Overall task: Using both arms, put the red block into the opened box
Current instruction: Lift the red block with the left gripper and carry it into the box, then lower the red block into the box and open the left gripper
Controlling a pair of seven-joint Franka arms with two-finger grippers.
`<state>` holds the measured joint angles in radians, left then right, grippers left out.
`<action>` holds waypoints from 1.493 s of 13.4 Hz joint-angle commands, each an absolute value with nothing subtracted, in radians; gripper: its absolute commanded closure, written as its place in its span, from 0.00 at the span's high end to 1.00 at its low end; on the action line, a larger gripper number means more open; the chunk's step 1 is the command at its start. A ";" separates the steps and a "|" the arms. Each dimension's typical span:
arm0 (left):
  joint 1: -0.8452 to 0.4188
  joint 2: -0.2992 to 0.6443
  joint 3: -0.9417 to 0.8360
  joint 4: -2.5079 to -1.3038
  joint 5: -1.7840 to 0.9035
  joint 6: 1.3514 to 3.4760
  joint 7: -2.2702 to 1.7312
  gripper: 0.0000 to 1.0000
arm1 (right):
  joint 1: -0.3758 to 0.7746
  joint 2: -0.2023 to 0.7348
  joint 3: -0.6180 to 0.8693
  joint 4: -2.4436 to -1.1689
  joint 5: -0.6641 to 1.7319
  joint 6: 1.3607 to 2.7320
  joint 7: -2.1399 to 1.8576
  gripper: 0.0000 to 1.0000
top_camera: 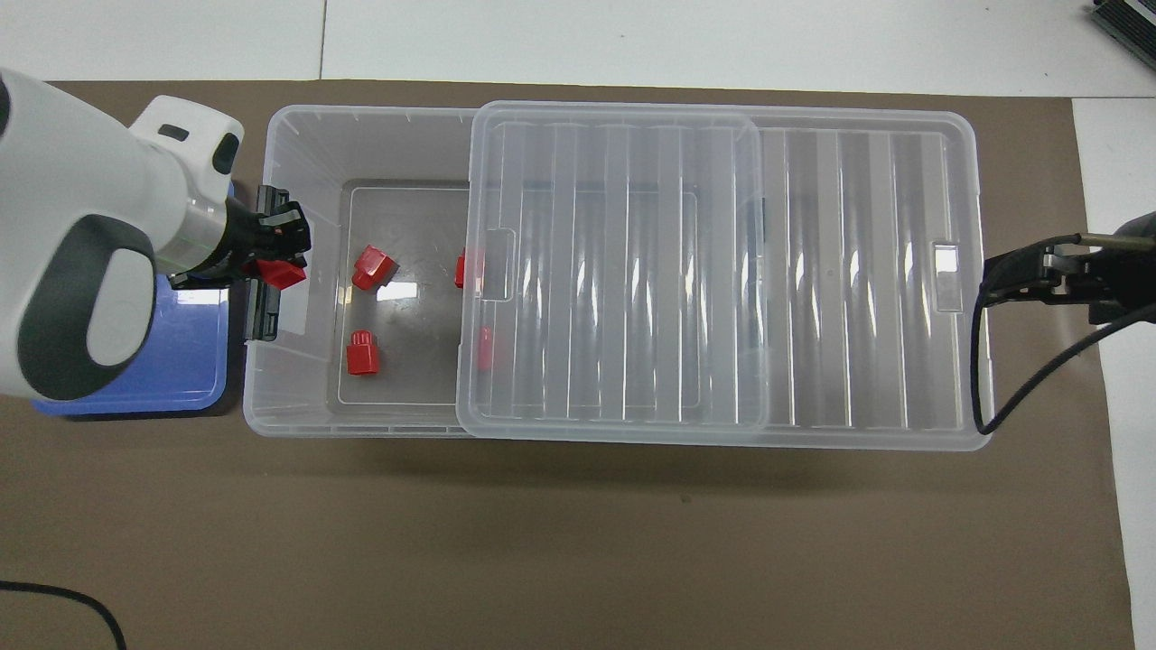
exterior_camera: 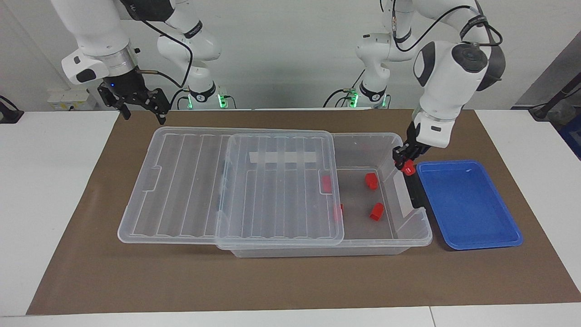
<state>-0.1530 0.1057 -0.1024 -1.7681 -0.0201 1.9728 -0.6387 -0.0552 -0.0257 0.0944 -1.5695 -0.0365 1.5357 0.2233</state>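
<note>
A: Red block [exterior_camera: 409,170] is pinched in the left gripper [exterior_camera: 405,164], over the box's [exterior_camera: 411,236] black-bar end; four blocks lie inside, so only the drop remains.

B: The right gripper [exterior_camera: 141,110] waits spread open by the lid [exterior_camera: 227,181]. The facing view shows the blue tray [exterior_camera: 467,204] bare; overhead, the arm hides it.

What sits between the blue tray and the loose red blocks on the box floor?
The box's short end wall with its black bar; the left gripper holds a red block over that bar. Facing view shows it.
</note>
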 commanded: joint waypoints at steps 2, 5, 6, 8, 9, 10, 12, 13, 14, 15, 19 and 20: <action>-0.196 0.063 -0.086 -1.927 -0.031 2.138 -0.684 0.05 | -0.064 -0.043 0.095 -1.586 -0.014 1.551 0.218 1.00; -0.232 0.060 -0.084 -2.043 -0.031 2.274 -0.692 0.05 | -0.064 -0.044 0.095 -1.586 -0.014 1.545 0.218 1.00; -0.256 0.063 -0.084 -2.071 -0.031 2.320 -0.698 0.05 | -0.064 -0.044 0.095 -1.586 -0.014 1.545 0.218 1.00; -0.271 0.071 -0.084 -2.074 -0.022 2.325 -0.718 0.05 | -0.064 -0.044 0.094 -1.586 -0.014 1.545 0.218 1.00; -0.278 0.092 -0.084 -2.072 -0.014 2.330 -0.718 0.05 | -0.064 -0.044 0.095 -1.586 -0.014 1.545 0.218 1.00; -0.287 0.122 -0.084 -2.072 0.021 2.335 -0.721 0.05 | -0.064 -0.044 0.095 -1.588 -0.014 1.545 0.218 1.00; -0.301 0.167 -0.084 -2.072 0.080 2.365 -0.774 0.05 | -0.064 -0.044 0.094 -1.586 -0.014 1.545 0.218 1.00; -0.307 0.182 -0.084 -2.071 0.084 2.388 -0.790 0.05 | -0.064 -0.044 0.094 -1.586 -0.014 1.545 0.218 1.00; -0.310 0.207 -0.084 -2.068 0.084 2.419 -0.795 0.05 | -0.064 -0.044 0.094 -1.588 -0.014 1.545 0.218 1.00; -0.327 0.234 -0.081 -2.060 0.084 2.443 -0.811 0.05 | -0.064 -0.044 0.094 -1.588 -0.014 1.543 0.218 1.00; -0.339 0.268 -0.081 -2.057 0.121 2.457 -0.827 0.05 | -0.066 -0.044 0.091 -1.588 -0.014 1.545 0.218 1.00; -0.339 0.275 -0.081 -2.060 0.121 2.470 -0.827 0.05 | -0.066 -0.044 0.091 -1.586 -0.014 1.545 0.218 1.00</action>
<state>-0.3211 0.2590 -0.1008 -2.0617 0.0966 2.4418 -0.8057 -0.0577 -0.0259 0.0920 -1.5695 -0.0365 1.5357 0.2233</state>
